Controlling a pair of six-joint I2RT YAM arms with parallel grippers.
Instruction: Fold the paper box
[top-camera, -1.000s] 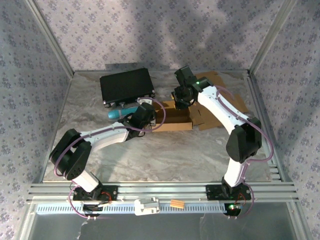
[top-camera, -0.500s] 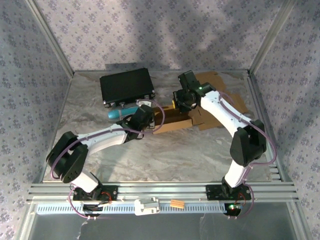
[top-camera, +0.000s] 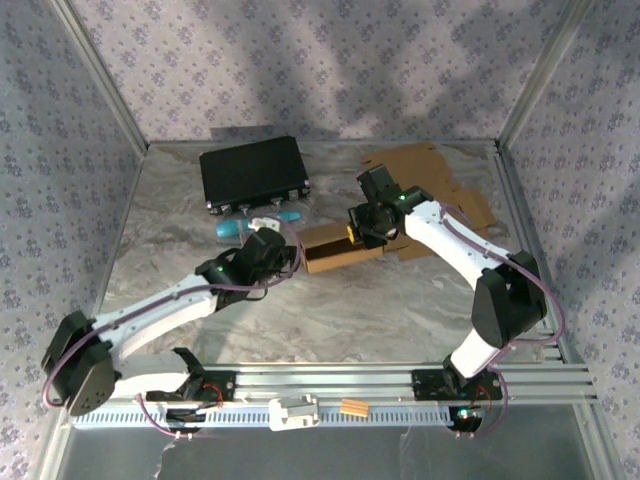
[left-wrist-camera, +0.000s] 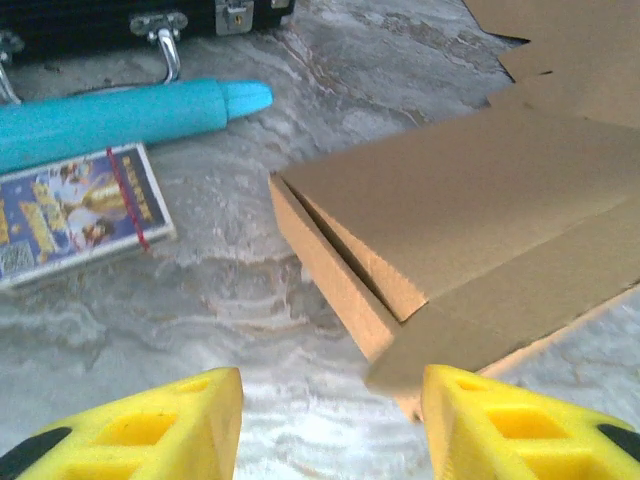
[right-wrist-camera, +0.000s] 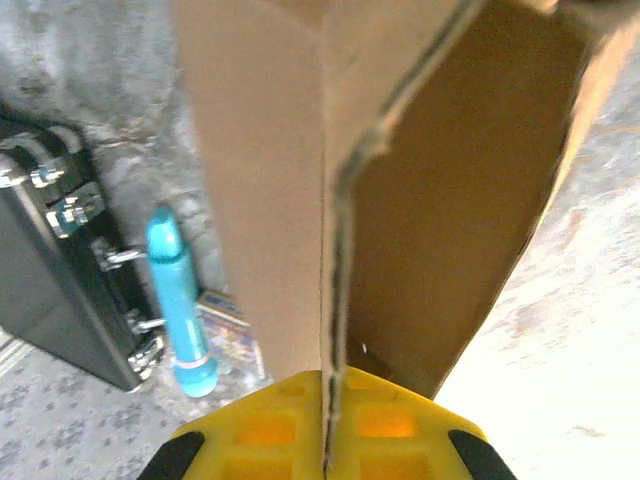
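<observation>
In the right tool (right-wrist-camera: 325, 420) was a paper box (left-wrist-camera: 470, 190) wall, gripped tight | left tool (left-wrist-camera: 328, 395) was open, empty, box just ahead | box looked part folded; end flap (left-wrist-camera: 450, 345) was loose.

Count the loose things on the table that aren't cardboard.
3: a black case at the back left, a teal tube just in front of it, and a colourful pack beside the tube. Others may be hidden.

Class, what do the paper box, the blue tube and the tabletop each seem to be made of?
The paper box: brown cardboard, matte; its thick cut edge suggests corrugation. The blue tube: probably plastic, smooth with a soft sheen. The tabletop: marble-look surface, grey veining, slightly glossy; possibly a printed laminate.
</observation>
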